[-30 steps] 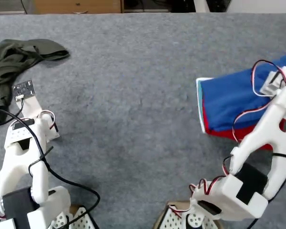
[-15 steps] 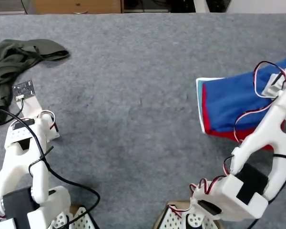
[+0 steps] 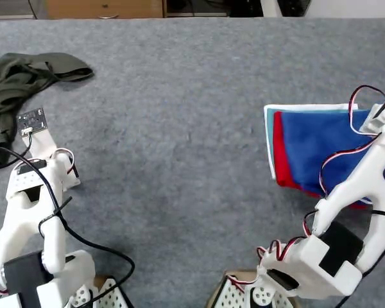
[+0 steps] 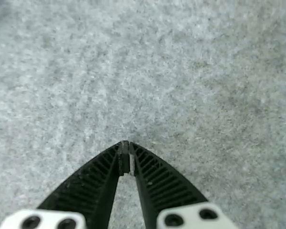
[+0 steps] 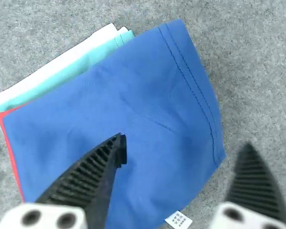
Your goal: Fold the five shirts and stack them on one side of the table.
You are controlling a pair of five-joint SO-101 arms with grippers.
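Observation:
A crumpled dark green shirt (image 3: 19, 80) lies at the table's far left. At the right sits a folded stack: a blue shirt (image 3: 314, 147) on top, with red (image 3: 279, 154), teal (image 3: 270, 138) and white (image 3: 301, 107) edges showing beneath it. In the right wrist view my right gripper (image 5: 183, 152) hangs open just above the blue shirt (image 5: 133, 109), holding nothing. The teal (image 5: 102, 50) and white (image 5: 62, 59) layers stick out beyond it. My left gripper (image 4: 125, 153) is shut and empty, low over bare grey felt, near the green shirt.
The grey felt tabletop (image 3: 179, 141) spans between the two arms. Both arm bases stand at the near edge, the left arm (image 3: 29, 212) and the right arm (image 3: 346, 205). Wooden furniture (image 3: 102, 8) runs behind the far edge.
The blue shirt, earlier raised and skewed toward the far right, now lies flat and squared on the stack. The right arm shifted slightly back. The left arm has not moved.

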